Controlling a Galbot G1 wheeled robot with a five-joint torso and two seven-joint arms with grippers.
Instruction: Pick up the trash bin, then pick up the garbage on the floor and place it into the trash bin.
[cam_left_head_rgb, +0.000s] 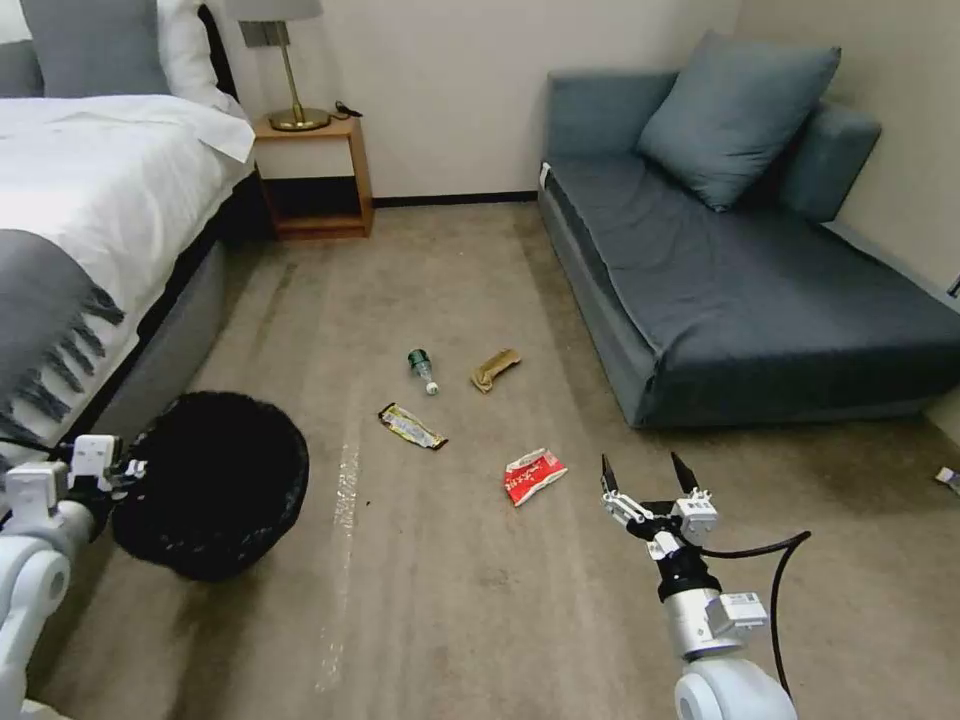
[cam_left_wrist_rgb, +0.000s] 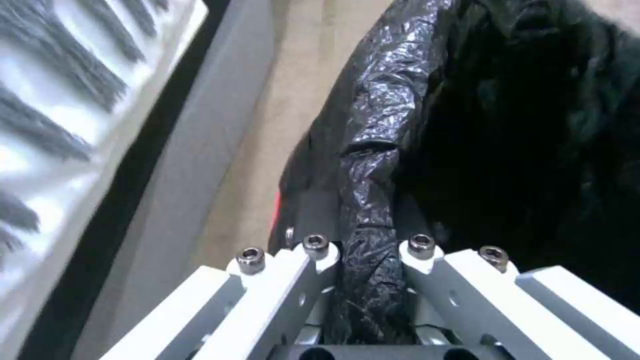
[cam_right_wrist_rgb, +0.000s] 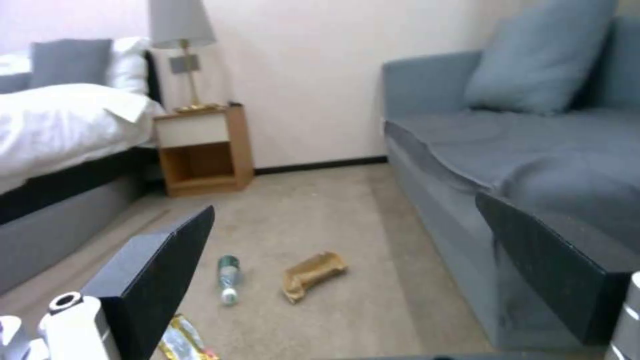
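1. Left tool (cam_left_head_rgb: 135, 470): at the lower left of the head view, clamped on the near rim of the trash bin; the left wrist view shows the crinkled black liner pinched between its two fingers (cam_left_wrist_rgb: 293, 280)
2. Trash bin (cam_left_head_rgb: 215, 480): round, lined with a black bag, held by its rim and tilted, its open mouth facing up and toward the camera (whether its base touches the carpet cannot be told); it sits just beside the bed (cam_left_head_rgb: 90, 220)
3. Right tool (cam_left_head_rgb: 648, 472): raised over the carpet (cam_left_head_rgb: 450, 620) at the lower right, its two dark fingers spread apart and holding nothing, near the red-and-white wrapper
4. Red-and-white wrapper (cam_left_head_rgb: 533, 475): crumpled, on the carpet just left of the right tool
5. Yellow-and-black wrapper (cam_left_head_rgb: 411, 426): flat on the carpet, between the bin and the red piece
6. Small clear bottle (cam_left_head_rgb: 423, 370): green label, lying on its side, beyond the yellow wrapper
7. Brown paper wrapper (cam_left_head_rgb: 495, 369): crumpled, just right of the bottle, near the sofa (cam_left_head_rgb: 760, 280)
8. Nightstand (cam_left_head_rgb: 312, 175): wooden, against the far wall beside the bed, carrying a lamp (cam_left_head_rgb: 285, 60)
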